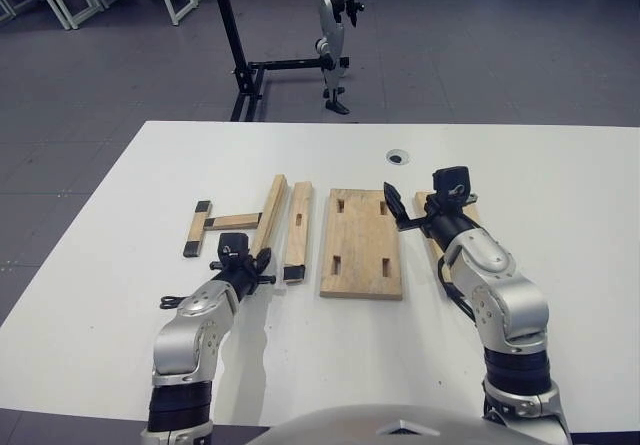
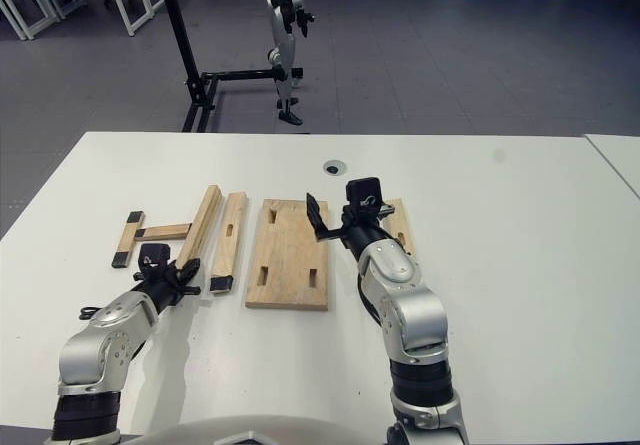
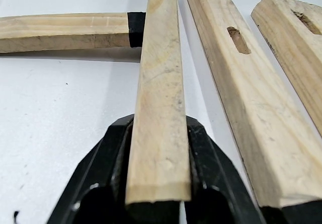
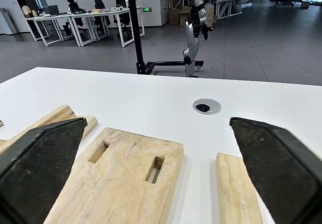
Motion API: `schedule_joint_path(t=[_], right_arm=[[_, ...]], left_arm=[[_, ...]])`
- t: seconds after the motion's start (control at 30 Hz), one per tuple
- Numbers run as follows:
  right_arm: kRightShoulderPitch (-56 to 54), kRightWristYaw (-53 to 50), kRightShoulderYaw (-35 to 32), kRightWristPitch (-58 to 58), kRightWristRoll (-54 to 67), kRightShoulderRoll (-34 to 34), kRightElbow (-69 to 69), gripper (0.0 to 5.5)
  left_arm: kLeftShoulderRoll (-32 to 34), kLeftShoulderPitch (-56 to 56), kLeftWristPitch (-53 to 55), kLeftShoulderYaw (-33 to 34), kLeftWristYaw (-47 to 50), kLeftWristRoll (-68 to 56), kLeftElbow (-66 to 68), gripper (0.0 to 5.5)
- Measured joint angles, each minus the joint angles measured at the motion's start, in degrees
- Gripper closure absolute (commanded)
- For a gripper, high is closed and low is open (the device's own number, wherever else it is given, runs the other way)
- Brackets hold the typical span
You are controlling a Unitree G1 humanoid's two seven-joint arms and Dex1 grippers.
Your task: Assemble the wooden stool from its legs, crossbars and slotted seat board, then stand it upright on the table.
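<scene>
Low left in the head view, my left gripper (image 1: 245, 263) is clamped on the near end of a leg (image 1: 271, 210). Right of centre, my right gripper (image 1: 420, 203) hangs spread wide over the right edge of the seat board (image 1: 360, 240).

Left wrist view: black fingers (image 3: 113, 158) pinch that leg.

Right wrist view: pads (image 4: 40, 153) stand far apart, with the board and another leg (image 4: 236, 183) seen between them.
</scene>
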Motion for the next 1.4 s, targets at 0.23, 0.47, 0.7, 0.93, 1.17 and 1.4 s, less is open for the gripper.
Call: schedule_joint_path(t=[0.23,0.47,0.7,0.93,1.17,1.4], right_arm=[[-2.82,0.20,-1.84,2.25,0.74,-0.26,1.02,0.28],[-23.56,6.86,-26.45,20.41,29.07,0.28,17.14,0.00],[-40.09,9.01,-36.86,34.87,51.69,-0.97,32.45,0.00],[-42.38,9.02,-33.48,35.91,52.83,-2.33,35.50,0.00],[-42.38,10.72,-29.52,33.36,50.48,-4.37,38.28,0.00],[-42.91,14.70,-27.33,32.96,50.30,-5.21,39.83,0.27]], left_arm=[[-0.33,-0.01,-6.08,-2.35,-1.27,1.69,1.55,4.44],[3.63,-18.37,-17.57,-0.25,-1.68,5.00,-2.65,4.44],[2.24,-23.08,-23.81,-4.96,-10.36,1.75,-2.57,4.44],[1.30,-25.19,-24.44,-9.06,-12.93,2.06,-2.00,4.44],[0.02,-26.43,-24.53,-12.03,-13.14,3.40,-5.22,4.44],[-0.74,-25.01,-24.64,-14.83,-13.40,4.58,-6.19,4.44]])
